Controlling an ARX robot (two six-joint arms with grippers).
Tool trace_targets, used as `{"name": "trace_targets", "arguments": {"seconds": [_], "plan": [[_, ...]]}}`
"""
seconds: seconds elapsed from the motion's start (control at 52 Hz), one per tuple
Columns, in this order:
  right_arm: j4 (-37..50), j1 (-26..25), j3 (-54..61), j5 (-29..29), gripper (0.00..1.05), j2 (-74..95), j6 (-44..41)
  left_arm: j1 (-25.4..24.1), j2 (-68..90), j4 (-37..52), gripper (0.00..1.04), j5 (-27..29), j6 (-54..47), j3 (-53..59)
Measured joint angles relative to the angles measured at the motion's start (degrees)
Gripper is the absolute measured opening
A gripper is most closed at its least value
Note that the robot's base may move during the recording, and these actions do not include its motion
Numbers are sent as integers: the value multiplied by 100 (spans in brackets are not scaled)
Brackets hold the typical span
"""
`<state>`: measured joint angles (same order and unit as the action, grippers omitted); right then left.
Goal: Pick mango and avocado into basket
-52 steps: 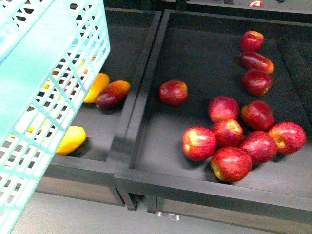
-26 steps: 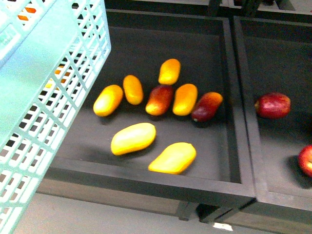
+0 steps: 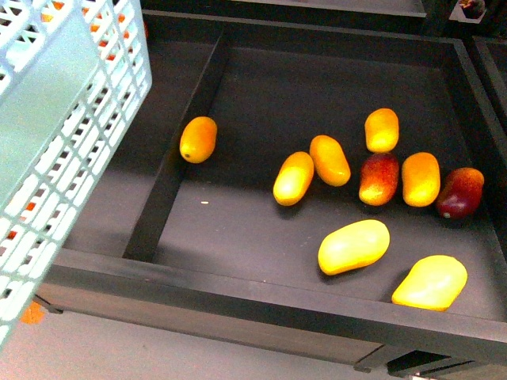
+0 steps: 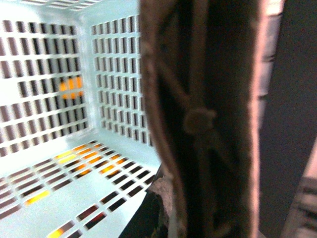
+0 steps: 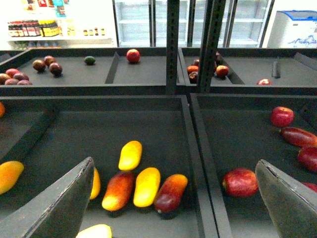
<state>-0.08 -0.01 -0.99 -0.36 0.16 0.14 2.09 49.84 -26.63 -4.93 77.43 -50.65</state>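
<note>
With the view swung off the apples (image 5: 240,182), mangoes (image 3: 353,246) now lie at 3 o'clock of the raised basket (image 3: 71,134), ready for the wide-open right claw (image 5: 174,161); the left claw's state cannot be told.

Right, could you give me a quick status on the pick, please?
Right pincer open, empty. Left pincer hidden behind basket handle; basket raised, left. Loose mangoes in bin, nothing in the way.

A black rectangular display tray (image 3: 238,294) was seen above a grey floor (image 3: 142,356), split by a black divider strip (image 3: 176,162). In the right wrist view, round red apples (image 5: 240,182) were spread in a neighbouring black tray (image 5: 237,134). Beyond it, dark metal uprights (image 5: 172,44), glass-door coolers (image 5: 136,20) and a white chest freezer (image 5: 297,27) were visible.
</note>
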Motion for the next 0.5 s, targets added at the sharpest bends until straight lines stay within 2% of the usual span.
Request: {"name": "trace_targets", "arguments": {"seconds": [0.077,0.192,0.308,0.423,0.5], "plan": [[0,0,0,7,96,0,2,33,160,-446,4,-170,-837,-238],[0,0,0,11,96,0,2,299,575,-363,4,-260,-1917,-348],[0,0,0,15,96,0,2,861,1303,61,4,125,-2068,-568],[0,0,0,24,96,0,2,1707,2144,516,4,149,-1880,-1119],[0,0,0,24,96,0,0,2017,2496,645,4,127,-1770,-1377]]}}
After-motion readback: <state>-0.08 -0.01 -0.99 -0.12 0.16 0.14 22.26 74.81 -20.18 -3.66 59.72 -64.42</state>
